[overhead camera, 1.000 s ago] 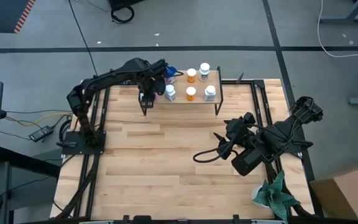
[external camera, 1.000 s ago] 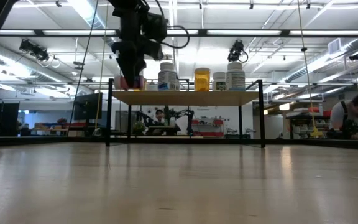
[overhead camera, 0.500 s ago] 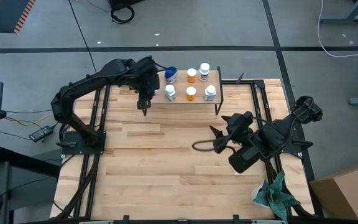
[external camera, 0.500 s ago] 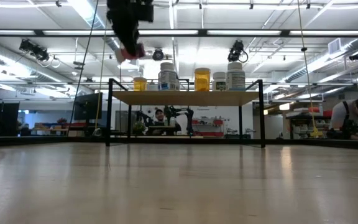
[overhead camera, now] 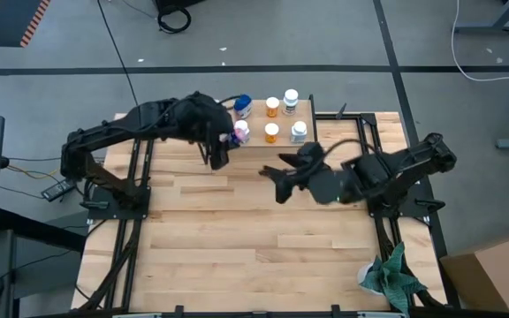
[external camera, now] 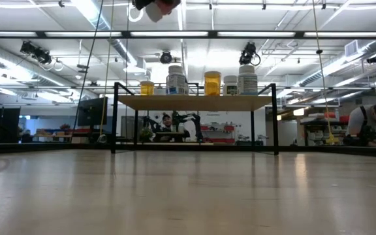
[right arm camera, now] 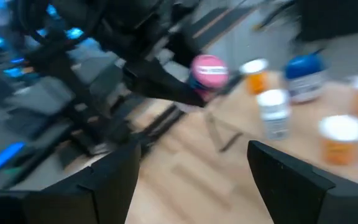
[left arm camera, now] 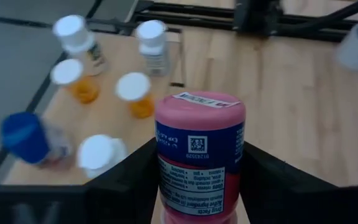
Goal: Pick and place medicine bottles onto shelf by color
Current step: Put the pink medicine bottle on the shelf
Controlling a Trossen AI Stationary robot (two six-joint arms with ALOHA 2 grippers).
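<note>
Left gripper jaws clamp pink bottle; right gripper jaws wide, empty.

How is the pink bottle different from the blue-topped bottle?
The pink bottle has a white cap; the blue-topped bottle has a blue one. The pink bottle is gripped in the left claw, lifted above the shelf; the blue-topped bottle stands on the shelf, untouched. Both are small, round medicine bottles.
</note>
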